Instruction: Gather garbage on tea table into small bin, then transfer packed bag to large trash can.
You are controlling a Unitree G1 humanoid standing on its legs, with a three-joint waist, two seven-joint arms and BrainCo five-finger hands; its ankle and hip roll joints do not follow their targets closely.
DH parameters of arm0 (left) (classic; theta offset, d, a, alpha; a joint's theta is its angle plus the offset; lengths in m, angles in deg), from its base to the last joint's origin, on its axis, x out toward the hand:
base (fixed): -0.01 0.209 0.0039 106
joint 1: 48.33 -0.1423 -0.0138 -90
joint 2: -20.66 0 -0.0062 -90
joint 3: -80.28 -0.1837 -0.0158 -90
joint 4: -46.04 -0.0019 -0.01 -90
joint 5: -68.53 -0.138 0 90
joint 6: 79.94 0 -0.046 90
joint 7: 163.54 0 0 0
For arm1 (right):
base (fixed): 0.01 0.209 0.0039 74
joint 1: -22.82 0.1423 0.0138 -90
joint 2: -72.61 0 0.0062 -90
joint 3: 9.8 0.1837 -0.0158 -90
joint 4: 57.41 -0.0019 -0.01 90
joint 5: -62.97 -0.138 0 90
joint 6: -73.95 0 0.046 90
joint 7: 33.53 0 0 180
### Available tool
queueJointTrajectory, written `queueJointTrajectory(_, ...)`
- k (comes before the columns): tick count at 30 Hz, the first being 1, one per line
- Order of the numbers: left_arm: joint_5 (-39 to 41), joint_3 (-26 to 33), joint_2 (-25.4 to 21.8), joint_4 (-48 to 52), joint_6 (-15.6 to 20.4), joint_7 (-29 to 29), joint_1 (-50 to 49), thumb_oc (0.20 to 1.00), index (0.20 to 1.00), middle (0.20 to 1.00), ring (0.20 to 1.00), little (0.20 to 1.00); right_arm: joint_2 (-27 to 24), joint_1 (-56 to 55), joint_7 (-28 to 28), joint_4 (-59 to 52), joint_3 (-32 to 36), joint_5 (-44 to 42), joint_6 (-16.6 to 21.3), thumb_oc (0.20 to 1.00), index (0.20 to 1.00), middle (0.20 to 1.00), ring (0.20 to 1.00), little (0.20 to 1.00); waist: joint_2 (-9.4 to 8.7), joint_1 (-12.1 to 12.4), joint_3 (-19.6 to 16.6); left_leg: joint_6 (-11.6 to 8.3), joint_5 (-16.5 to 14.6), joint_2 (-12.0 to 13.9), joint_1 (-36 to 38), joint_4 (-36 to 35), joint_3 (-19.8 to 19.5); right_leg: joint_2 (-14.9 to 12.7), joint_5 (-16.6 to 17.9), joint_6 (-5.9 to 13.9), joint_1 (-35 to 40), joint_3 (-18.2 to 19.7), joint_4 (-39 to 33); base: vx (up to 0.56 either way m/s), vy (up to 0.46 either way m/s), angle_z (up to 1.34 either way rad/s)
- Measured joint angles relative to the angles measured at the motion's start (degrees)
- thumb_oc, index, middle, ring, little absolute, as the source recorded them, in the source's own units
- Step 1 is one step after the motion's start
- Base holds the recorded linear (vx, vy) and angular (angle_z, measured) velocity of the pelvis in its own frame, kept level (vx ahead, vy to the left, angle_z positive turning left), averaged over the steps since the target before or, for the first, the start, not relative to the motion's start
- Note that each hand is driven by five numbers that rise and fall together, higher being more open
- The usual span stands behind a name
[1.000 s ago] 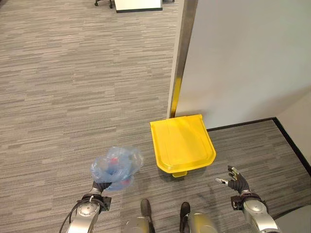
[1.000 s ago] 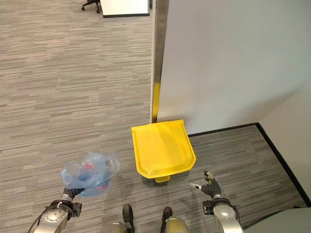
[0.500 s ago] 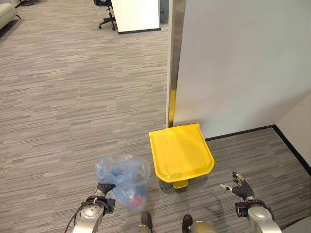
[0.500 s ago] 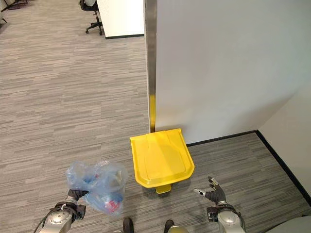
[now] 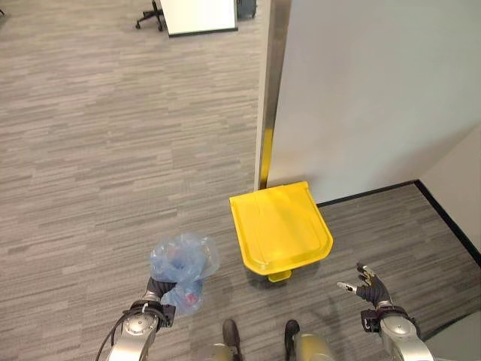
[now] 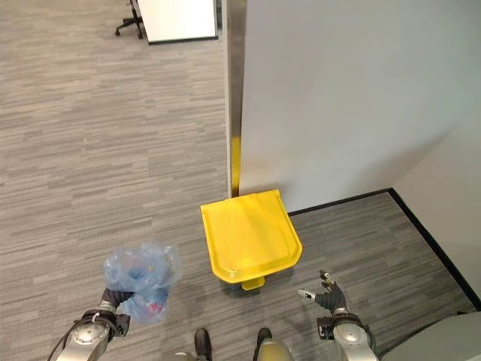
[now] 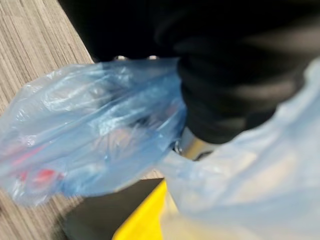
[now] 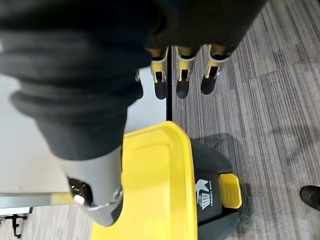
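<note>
In the left hand (image 5: 155,292), a crinkly translucent blue bag (image 5: 183,268) bulges.

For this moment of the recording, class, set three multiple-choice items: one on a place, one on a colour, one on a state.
1. Where is the blue bag?
A. in the left robot hand
B. on the bin's lid
C. on the floor

2. What colour is the lid of the large trash can?
A. green
B. yellow
C. grey

3. How is that lid?
A. open
B. missing
C. closed

Key: 1 A, the left robot hand's fingers grip the bag's neck. 2 B, the lid is bright yellow. 3 C, it lies flat over the bin, while the right robot hand is open beside it.
</note>
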Motion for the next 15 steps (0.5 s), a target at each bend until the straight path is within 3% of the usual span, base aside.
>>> queueJointTrajectory(1, 0.0, 0.2, 0.0, -0.1, 0.0, 0.0, 0.4, 0.2, 0.2, 0.2, 0.2, 0.2, 0.0, 0.2, 0.0, -0.5, -0.1, 0.0, 0.0, 1.0, 1.0, 1.0, 1.0, 1.0, -0.77, 0.0, 0.8, 0.9, -0.4, -0.2, -0.2, 0.5, -0.2, 0.1, 1.1, 0.37, -2.5, 0.1, -2.0, 0.36, 0.034, 0.35)
queueJointTrajectory(2, 0.0, 0.0, -0.1, -1.6, 0.0, -0.1, 2.1, 0.2, 0.2, 0.2, 0.2, 0.2, 0.1, 0.5, 0.1, -1.1, -0.1, -0.1, 0.0, 1.0, 1.0, 1.0, 1.0, 1.0, -0.29, -1.4, 2.3, 0.85, -1.1, -0.3, -1.3, 2.2, -2.2, 0.3, 3.1, 2.54, -2.5, -1.9, -12.9, 0.21, 0.009, 0.54)
queueJointTrajectory(5, 0.0, 0.0, 0.4, -2.3, 0.0, 0.0, 2.4, 0.2, 0.2, 0.2, 0.2, 0.2, 0.3, -0.3, 0.1, -0.4, 0.1, 0.0, -0.6, 1.0, 1.0, 1.0, 1.0, 1.0, -1.11, -2.5, 2.2, 0.84, -1.8, -1.6, 0.7, 2.0, -4.4, 0.1, 5.9, 1.53, -2.6, -3.2, -21.7, 0.26, -0.03, 0.58)
queueJointTrajectory(7, 0.0, -0.1, 0.7, -2.1, 0.1, 0.0, 2.2, 0.2, 0.2, 0.2, 0.2, 0.2, 0.1, -0.6, 0.1, 0.6, 1.1, -0.1, -1.0, 1.0, 1.0, 1.0, 1.0, 1.0, -1.38, -2.3, 1.8, -1.14, -3.6, -2.2, 2.3, 1.9, -7.7, -0.2, 7.4, 0.61, 1.2, -5.0, -22.1, 0.35, -0.075, 0.82)
queueJointTrajectory(9, -0.1, -0.5, 1.5, -1.6, 0.1, -0.1, 3.0, 0.2, 0.2, 0.2, 0.2, 0.2, -0.4, 0.4, 0.1, 0.5, 2.4, -0.2, -1.0, 1.0, 1.0, 1.0, 1.0, 1.0, 0.66, -2.5, 1.5, -3.24, -5.3, 1.1, 3.3, 2.2, -12.4, 2.6, 7.1, 0.17, 3.7, -6.7, -21.6, 0.51, -0.178, 0.9)
queueJointTrajectory(10, -0.1, -0.5, 1.7, -1.6, 0.1, -0.1, 3.2, 0.2, 0.2, 0.2, 0.2, 0.2, -0.6, 1.2, 0.1, 0.5, 2.9, -0.2, -0.8, 1.0, 1.0, 1.0, 1.0, 1.0, 0.94, -2.3, 1.1, -4.55, -7.3, 3.3, 5.3, 3.3, -13.9, 4.4, 5.6, -2.07, 4.6, -6.9, -17.2, 0.36, -0.175, 0.59)
queueJointTrajectory(11, -0.1, -0.5, 1.6, -1.7, 0.2, -0.1, 2.3, 0.2, 0.2, 0.2, 0.2, 0.2, -1.4, 1.5, 0.2, -0.5, 3.3, -0.2, 0.3, 1.0, 1.0, 1.0, 1.0, 1.0, 0.7, -2.3, -2.2, -5.48, -11.1, 5.7, 4.6, 6.4, -14.1, 5.6, 0.8, -5.01, 2.5, -8.1, -11.2, 0.26, -0.108, 0.21)
queueJointTrajectory(13, -0.1, -0.5, 1.4, -1.7, 0.1, -0.1, 2.2, 0.2, 0.2, 0.2, 0.2, 0.2, -3.1, 2.5, 0.4, -1.5, 4.0, -0.4, 0.4, 1.0, 1.0, 1.0, 1.0, 1.0, 1.14, -2.9, -2.9, -5.8, -11.2, 6.7, 4.0, 8.1, -13.9, 7.0, -3.2, -5.91, 1.0, -8.3, -7.3, 0.17, -0.055, -0.06)
queueJointTrajectory(14, -0.1, -0.5, 1.3, -1.6, 0.1, -0.1, 2.3, 0.2, 0.2, 0.2, 0.2, 0.2, -2.8, 2.5, 0.6, -2.5, 5.8, -0.8, 0.5, 1.0, 1.0, 1.0, 1.0, 1.0, 2.24, -3.5, -3.6, -6.66, -10.4, 7.5, 4.2, 6.6, -13.6, 8.1, -3.5, -5.87, 0.2, -8.0, -7.7, 0.01, 0.014, -0.36)
queueJointTrajectory(15, -0.1, -0.5, 1.3, -1.7, 0.1, -0.1, 2.9, 0.2, 0.2, 0.2, 0.2, 0.2, -2.8, 2.9, 1.1, -2.7, 6.5, -1.5, 0.5, 1.0, 1.0, 1.0, 1.0, 1.0, 2.48, -3.6, -3.4, -8.17, -9.4, 7.3, 3.9, 6.2, -13.2, 8.2, -2.2, -7.16, -0.4, -7.6, -7.6, -0.01, 0.025, -0.43)
